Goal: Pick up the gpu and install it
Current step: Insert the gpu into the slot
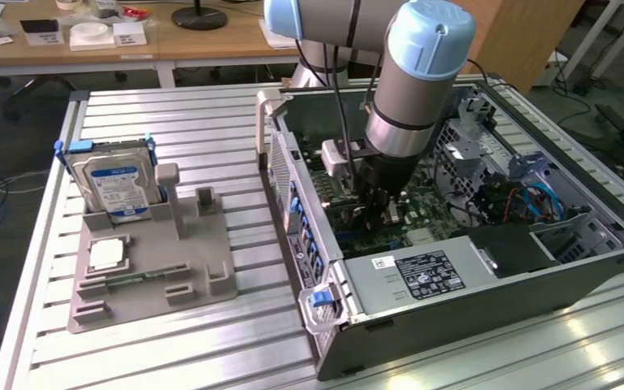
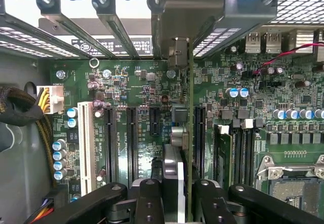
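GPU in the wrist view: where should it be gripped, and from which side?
Grip the gpu on its upper long edge, coming straight down into the open case and pinching across its two flat faces. It stands on edge over the motherboard slots, thin side up, so that edge looks easiest to reach. The gripper holds it this way.
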Tool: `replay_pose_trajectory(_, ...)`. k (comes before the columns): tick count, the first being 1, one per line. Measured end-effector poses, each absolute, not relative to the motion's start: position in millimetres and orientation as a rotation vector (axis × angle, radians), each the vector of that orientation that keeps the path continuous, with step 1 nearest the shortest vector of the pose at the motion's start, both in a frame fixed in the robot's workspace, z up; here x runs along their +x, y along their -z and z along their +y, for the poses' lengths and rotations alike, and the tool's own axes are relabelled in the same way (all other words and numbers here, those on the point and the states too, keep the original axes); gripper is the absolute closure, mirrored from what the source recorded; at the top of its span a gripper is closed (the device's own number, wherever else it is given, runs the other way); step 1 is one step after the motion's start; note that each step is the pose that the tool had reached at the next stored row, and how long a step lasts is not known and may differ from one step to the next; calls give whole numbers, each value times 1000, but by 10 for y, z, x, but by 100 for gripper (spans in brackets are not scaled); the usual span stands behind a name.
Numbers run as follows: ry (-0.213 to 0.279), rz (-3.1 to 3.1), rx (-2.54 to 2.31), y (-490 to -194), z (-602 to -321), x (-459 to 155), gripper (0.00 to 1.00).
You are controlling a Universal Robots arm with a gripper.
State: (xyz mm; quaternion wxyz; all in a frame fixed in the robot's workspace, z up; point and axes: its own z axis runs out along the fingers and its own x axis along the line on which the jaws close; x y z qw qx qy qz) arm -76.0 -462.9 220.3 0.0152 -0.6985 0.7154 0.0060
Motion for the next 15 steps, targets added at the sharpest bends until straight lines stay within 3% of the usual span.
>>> replay_pose_trajectory(15,-20,2227,-2174,-2144,-4629,-760,72)
